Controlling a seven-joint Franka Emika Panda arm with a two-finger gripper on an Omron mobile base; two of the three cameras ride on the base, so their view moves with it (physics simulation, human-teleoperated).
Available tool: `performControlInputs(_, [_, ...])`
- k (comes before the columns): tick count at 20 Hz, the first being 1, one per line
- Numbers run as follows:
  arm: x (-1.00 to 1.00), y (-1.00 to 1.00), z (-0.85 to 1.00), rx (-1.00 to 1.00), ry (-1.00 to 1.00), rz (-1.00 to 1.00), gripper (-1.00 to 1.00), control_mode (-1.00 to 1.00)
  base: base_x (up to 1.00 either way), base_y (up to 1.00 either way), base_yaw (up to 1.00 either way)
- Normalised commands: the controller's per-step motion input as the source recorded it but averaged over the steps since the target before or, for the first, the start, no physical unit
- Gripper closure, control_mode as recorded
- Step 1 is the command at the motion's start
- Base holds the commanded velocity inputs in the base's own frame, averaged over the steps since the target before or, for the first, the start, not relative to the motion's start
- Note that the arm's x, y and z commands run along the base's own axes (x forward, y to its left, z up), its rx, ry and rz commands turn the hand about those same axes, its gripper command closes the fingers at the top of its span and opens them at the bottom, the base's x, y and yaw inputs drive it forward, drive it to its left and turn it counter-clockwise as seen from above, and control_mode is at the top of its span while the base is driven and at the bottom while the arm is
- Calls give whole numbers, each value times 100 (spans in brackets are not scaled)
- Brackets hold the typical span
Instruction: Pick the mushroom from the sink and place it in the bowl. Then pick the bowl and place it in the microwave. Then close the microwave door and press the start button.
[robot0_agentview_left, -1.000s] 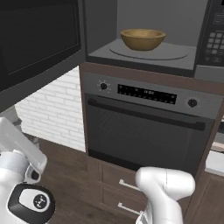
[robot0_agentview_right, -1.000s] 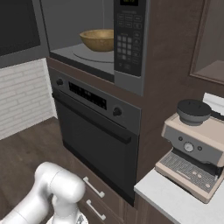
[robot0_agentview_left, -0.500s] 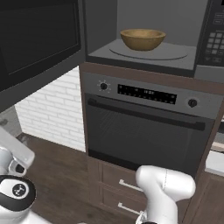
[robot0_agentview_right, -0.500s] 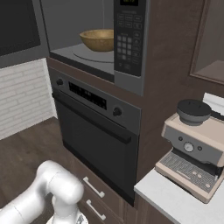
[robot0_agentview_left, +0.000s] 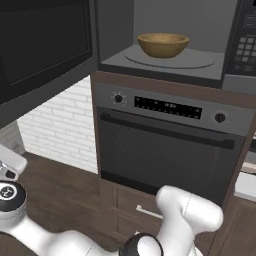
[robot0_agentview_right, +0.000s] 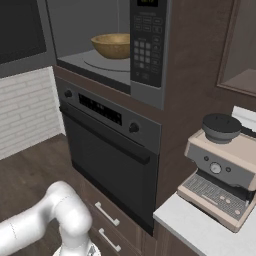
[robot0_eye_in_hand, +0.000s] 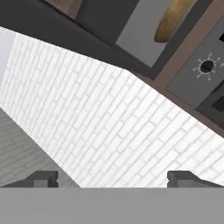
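The light-brown wooden bowl (robot0_agentview_left: 162, 44) stands on the turntable inside the open microwave (robot0_agentview_left: 200, 67); the right base view also has the bowl (robot0_agentview_right: 112, 45), beside the keypad strip (robot0_agentview_right: 145, 45). The microwave door (robot0_agentview_left: 45, 47) is swung wide open to the left. My gripper (robot0_eye_in_hand: 114, 180) is open with nothing between its fingertips (robot0_eye_in_hand: 43, 179). It hangs low and left of the oven and looks up along a white brick wall at the bowl (robot0_eye_in_hand: 175, 19). My wrist (robot0_agentview_left: 7, 194) sits at the left edge of the left base view. The mushroom is hidden and the sink is out of view.
A wall oven (robot0_agentview_left: 165, 150) with knobs and a bar handle sits under the microwave, with drawers (robot0_agentview_right: 107, 220) below it. A coffee machine (robot0_agentview_right: 222, 165) stands on the counter at the right. White brick wall (robot0_agentview_left: 65, 125) and wooden floor (robot0_agentview_left: 60, 195) lie to the left.
The arm's hand has swung further left, toward the left edge of the left base view. The bowl and the microwave door have not moved, and the gripper stays open.
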Motion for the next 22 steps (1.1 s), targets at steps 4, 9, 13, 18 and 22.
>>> performControlInputs(4, [52,53,-4,0,-10,0,-100,-100,0,0,0])
performControlInputs(9, [38,8,9,0,-17,0,-100,-100,0,0,0])
performControlInputs(13, [27,-9,15,2,-19,0,-100,-100,0,0,0])
performControlInputs(18, [4,-33,18,7,-24,0,-100,-100,0,0,0])
performControlInputs(22, [0,-47,24,12,-23,6,-100,-100,0,0,0])
